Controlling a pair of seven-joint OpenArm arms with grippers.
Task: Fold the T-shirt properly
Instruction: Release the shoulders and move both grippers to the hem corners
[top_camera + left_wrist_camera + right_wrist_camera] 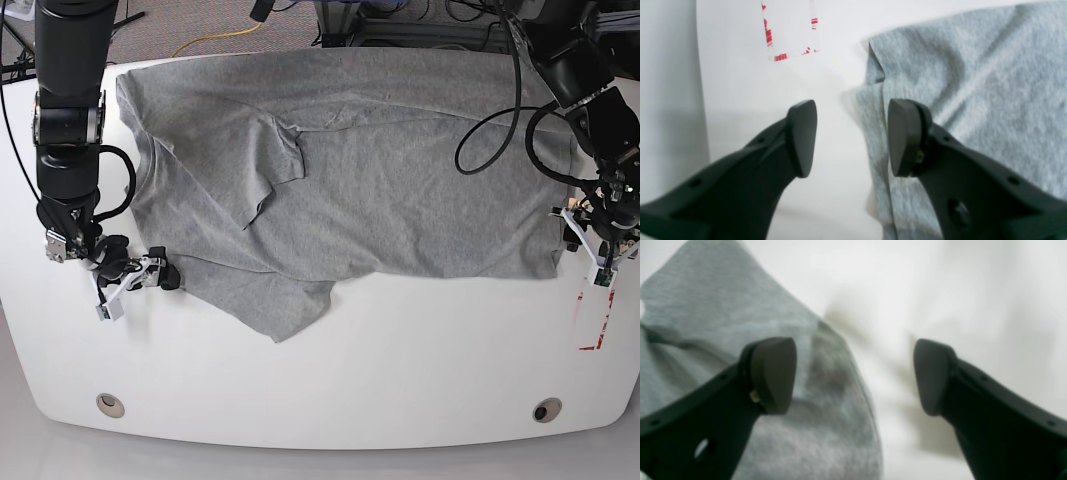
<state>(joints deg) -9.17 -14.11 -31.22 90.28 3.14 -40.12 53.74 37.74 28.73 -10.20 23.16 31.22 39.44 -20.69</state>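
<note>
The heather-grey T-shirt [400,190] lies spread across the white table [330,390], with one sleeve folded in near its middle and a flap hanging toward the front. My right gripper [165,275] sits at the shirt's edge on the base view's left. In its wrist view the right gripper [853,376] is open: one finger hangs over the T-shirt [706,306], the other over bare table. My left gripper [570,228] is at the shirt's corner on the base view's right. Up close the left gripper [853,138] is open, straddling the hem of the T-shirt [990,83], nothing pinched.
A clear patch with red markings [790,30] lies on the table just beyond the left gripper, and shows in the base view as red marks [592,315]. Two round holes [110,404] [545,410] sit near the table's front edge. Cables and floor lie behind the table.
</note>
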